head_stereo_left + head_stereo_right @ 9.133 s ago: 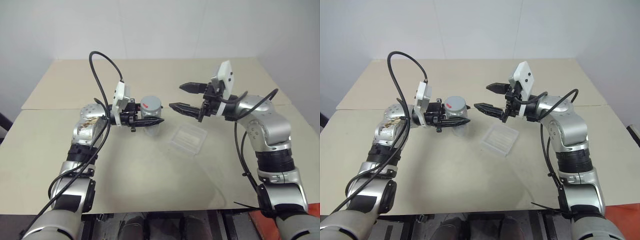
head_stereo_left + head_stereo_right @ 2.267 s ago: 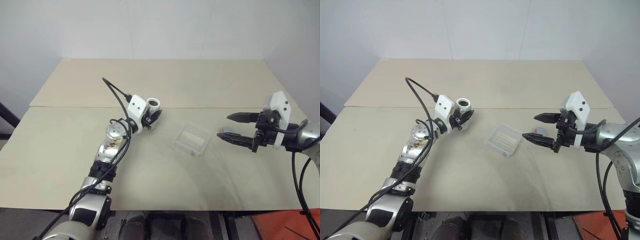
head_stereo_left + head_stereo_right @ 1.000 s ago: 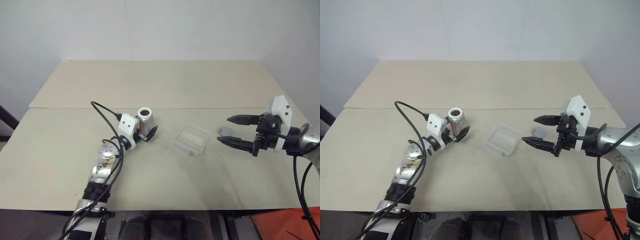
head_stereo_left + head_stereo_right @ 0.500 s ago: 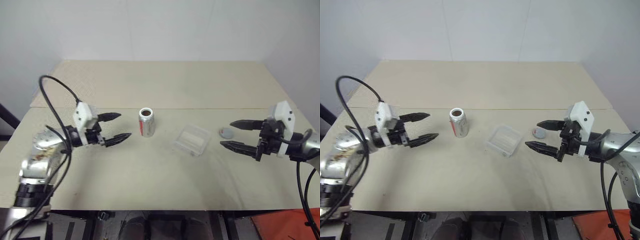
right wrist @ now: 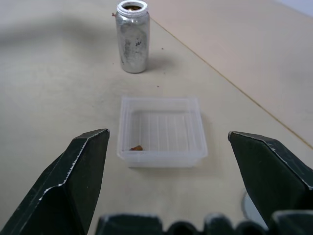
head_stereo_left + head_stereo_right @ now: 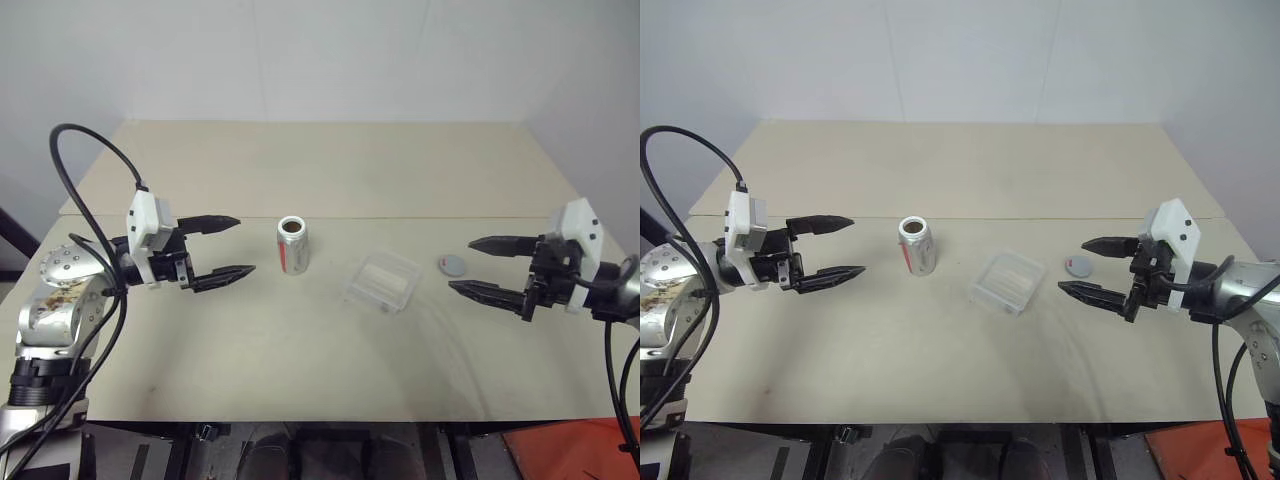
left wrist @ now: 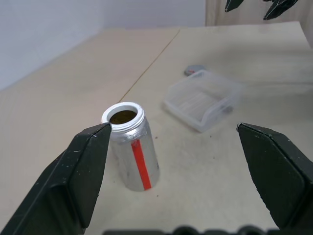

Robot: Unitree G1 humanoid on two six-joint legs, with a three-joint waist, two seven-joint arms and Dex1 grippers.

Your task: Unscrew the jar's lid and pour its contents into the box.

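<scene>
The jar (image 6: 291, 245) stands upright on the table with its top open; it is silvery-clear with a red stripe (image 7: 141, 164), and brown contents show inside. My left gripper (image 6: 245, 245) hangs open a hand's width to the jar's left, pointing at it and holding nothing. The box (image 6: 381, 282) lies right of the jar, with a small brown bit (image 5: 136, 147) in one corner. The grey lid (image 6: 452, 265) lies flat on the table right of the box. My right gripper (image 6: 1071, 264) is open and empty, its fingertips (image 6: 1083, 241) close to the lid.
The beige table (image 6: 320, 350) has a seam (image 6: 400, 217) running across just behind the jar. A white wall (image 6: 320, 60) rises behind its far edge. A few crumbs lie on the table by the jar.
A second ago my left gripper stood at the jar; it has drawn back to the left, leaving the jar upright on the table. The right gripper has moved out to the right.
</scene>
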